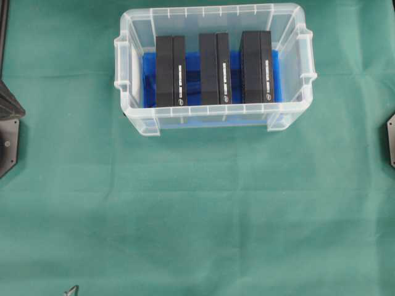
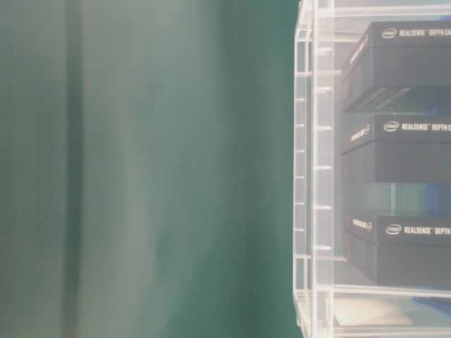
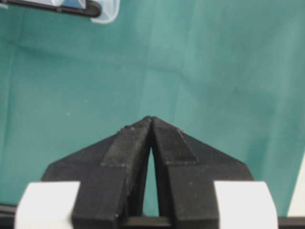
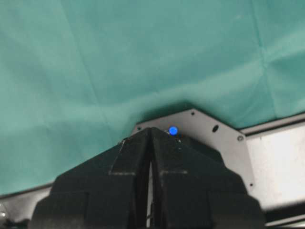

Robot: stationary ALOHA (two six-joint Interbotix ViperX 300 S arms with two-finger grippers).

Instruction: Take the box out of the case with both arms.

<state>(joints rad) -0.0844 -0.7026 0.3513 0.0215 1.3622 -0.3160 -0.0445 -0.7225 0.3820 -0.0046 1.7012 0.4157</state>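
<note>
The clear case (image 1: pixel 126 74) with a blue sheet on its bottom stands at the back middle of the green cloth. Three black boxes stand side by side in it: one on the left (image 1: pixel 170 71), one in the middle (image 1: pixel 214 68), one on the right (image 1: pixel 257 66). The table-level view shows the case wall (image 2: pixel 313 176) and the boxes (image 2: pixel 409 148) through it. My left gripper (image 3: pixel 151 119) is shut and empty above bare cloth; a corner of the case (image 3: pixel 102 12) shows at that view's top left. My right gripper (image 4: pixel 151 130) is shut and empty over a metal base plate (image 4: pixel 224 138). Only the left gripper shows in the overhead view, at its left edge.
Black arm bases sit at the left edge (image 1: pixel 9 132) and right edge (image 1: pixel 390 142) of the overhead view. Green cloth (image 1: pixel 197 216) covers the table in front of the case. A small thin dark object (image 1: pixel 72 290) lies at the front left edge.
</note>
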